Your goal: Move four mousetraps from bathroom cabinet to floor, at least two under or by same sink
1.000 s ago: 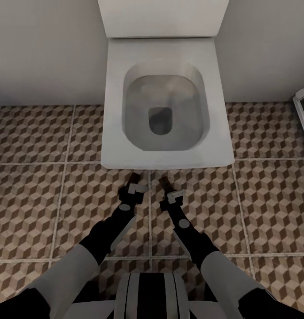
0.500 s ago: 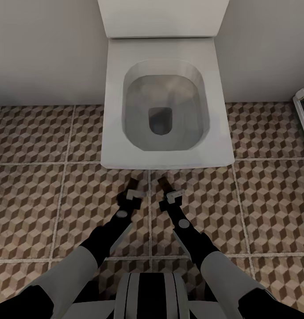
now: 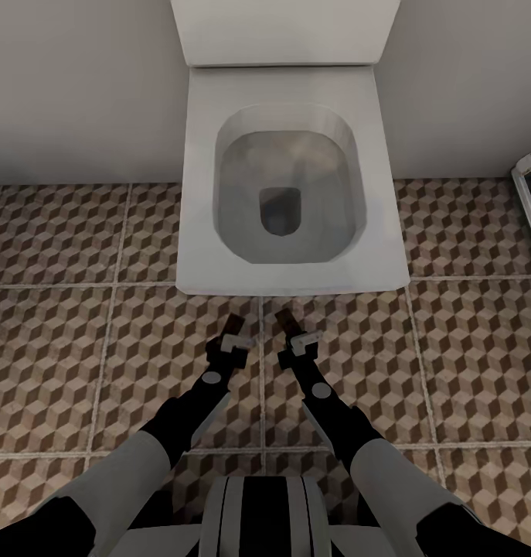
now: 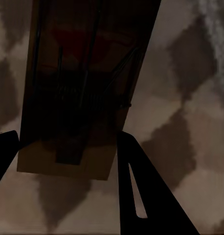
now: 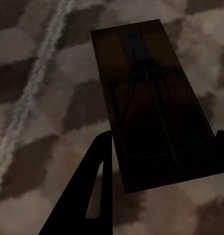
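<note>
Both arms reach down in front of the white toilet, low over the bathroom floor. The left pincer is closed on a mousetrap: the board sits between its two dark fingers and juts out past their tips, over the cube-patterned tiles. The right pincer likewise grips a second mousetrap by its near end, the board extending forward beyond the fingertips. A pale grout line runs between the two pincers.

Head camera high, facing down, wrist cameras close, sharing bathroom floor
</note>
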Motion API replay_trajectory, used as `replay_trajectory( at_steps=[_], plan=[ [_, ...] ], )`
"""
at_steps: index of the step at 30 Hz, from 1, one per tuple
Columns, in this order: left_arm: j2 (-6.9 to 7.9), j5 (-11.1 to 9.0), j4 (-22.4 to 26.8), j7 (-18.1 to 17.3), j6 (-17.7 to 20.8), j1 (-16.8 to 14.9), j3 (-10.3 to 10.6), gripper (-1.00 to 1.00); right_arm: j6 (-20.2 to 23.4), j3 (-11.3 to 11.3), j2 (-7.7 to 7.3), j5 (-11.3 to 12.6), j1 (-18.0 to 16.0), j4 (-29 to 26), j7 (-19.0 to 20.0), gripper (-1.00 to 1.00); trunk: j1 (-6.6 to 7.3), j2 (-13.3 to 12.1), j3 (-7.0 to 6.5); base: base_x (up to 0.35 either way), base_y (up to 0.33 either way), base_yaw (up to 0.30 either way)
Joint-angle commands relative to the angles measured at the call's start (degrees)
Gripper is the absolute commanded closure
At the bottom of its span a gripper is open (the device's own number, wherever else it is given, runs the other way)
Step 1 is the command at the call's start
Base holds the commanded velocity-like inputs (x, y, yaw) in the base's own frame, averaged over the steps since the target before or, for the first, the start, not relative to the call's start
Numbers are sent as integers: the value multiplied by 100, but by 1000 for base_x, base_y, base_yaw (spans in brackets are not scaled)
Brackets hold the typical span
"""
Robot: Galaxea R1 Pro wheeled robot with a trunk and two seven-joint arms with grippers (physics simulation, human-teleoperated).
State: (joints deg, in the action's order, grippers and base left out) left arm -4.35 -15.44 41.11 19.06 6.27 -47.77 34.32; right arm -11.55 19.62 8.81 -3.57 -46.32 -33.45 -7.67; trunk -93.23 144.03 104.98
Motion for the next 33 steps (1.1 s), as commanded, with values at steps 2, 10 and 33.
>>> replay_trajectory(
  at_steps=[2, 10, 33],
  plan=[
    [6, -39, -25, 46, 19, -4, 31, 100, -5, 25, -2, -31, -3, 6, -59, 100, 1, 1, 2, 0, 0, 0],
    [4, -38, -42, 45, 15, -4, 31, 100, -5, 25, -2, -31, -1, 6, -59, 100, 1, 1, 2, 0, 0, 0],
    [4, -36, -24, 45, 15, -4, 31, 100, -5, 32, -1, -39, -1, 6, -59, -100, 1, 1, 2, 0, 0, 0]
  ],
)
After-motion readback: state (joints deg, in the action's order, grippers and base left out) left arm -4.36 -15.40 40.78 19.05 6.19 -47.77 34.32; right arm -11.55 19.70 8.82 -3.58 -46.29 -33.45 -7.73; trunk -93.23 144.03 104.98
